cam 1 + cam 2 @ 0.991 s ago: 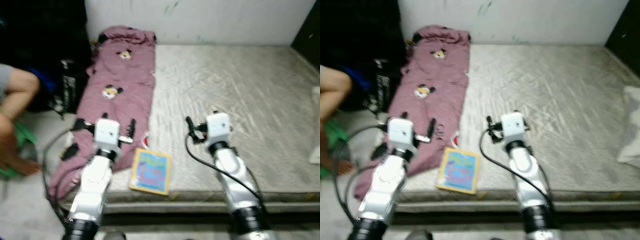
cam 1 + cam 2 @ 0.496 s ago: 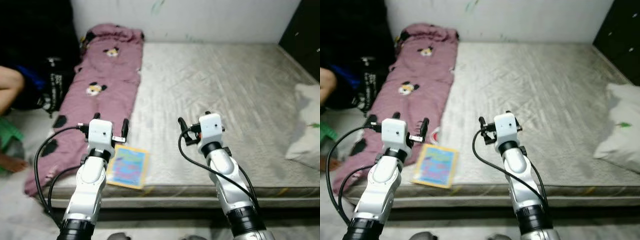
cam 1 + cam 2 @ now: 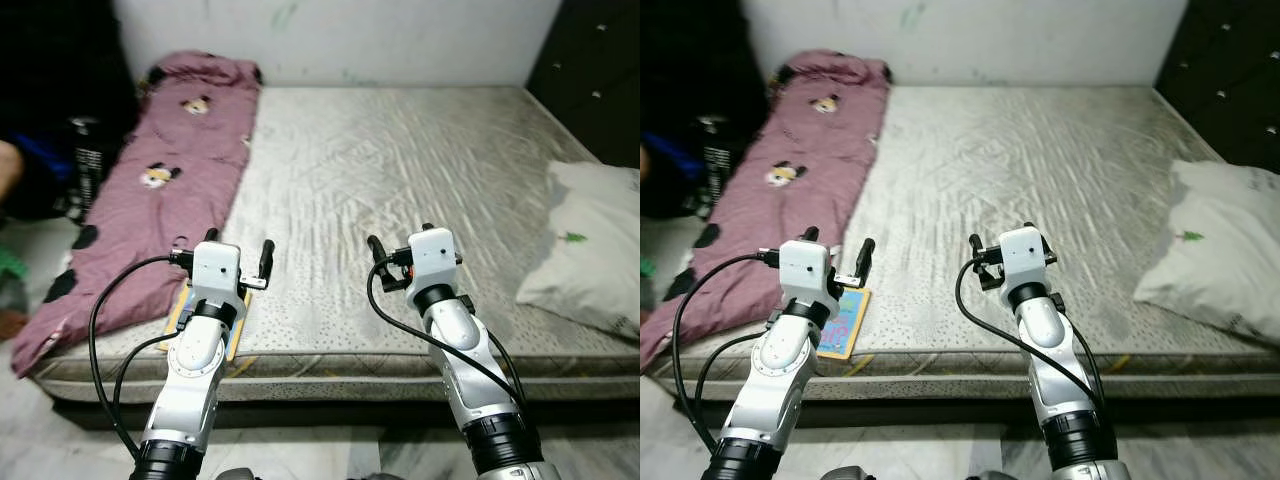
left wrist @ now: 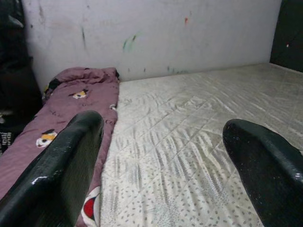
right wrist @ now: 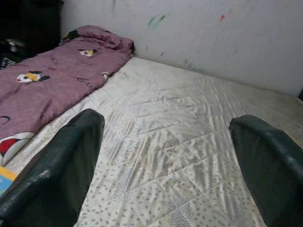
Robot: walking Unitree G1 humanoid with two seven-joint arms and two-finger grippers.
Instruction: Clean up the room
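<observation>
A grey quilted mattress (image 3: pixel 400 150) lies on a dark bed base against a white wall. A purple blanket (image 3: pixel 150 180) printed with cartoon mice runs down its left side. A colourful picture book (image 3: pixel 845 320) lies at the mattress's front edge, partly hidden behind my left arm. A white pillow (image 3: pixel 590 250) rests on the right side. My left gripper (image 3: pixel 238 245) hovers open over the front left of the mattress, well above the book. My right gripper (image 3: pixel 400 240) hovers open over the front middle. Both hold nothing.
Dark bags (image 3: pixel 85 150) and part of a person's limb (image 3: pixel 8 170) are on the floor to the left. A dark headboard (image 3: pixel 595 70) stands at the back right. Pale floor (image 3: pixel 300 450) runs along the mattress's front edge.
The camera has swung to the right, bringing the pillow into view and pushing the person to the edge. The book now sits behind my left arm. Both grippers stay open.
</observation>
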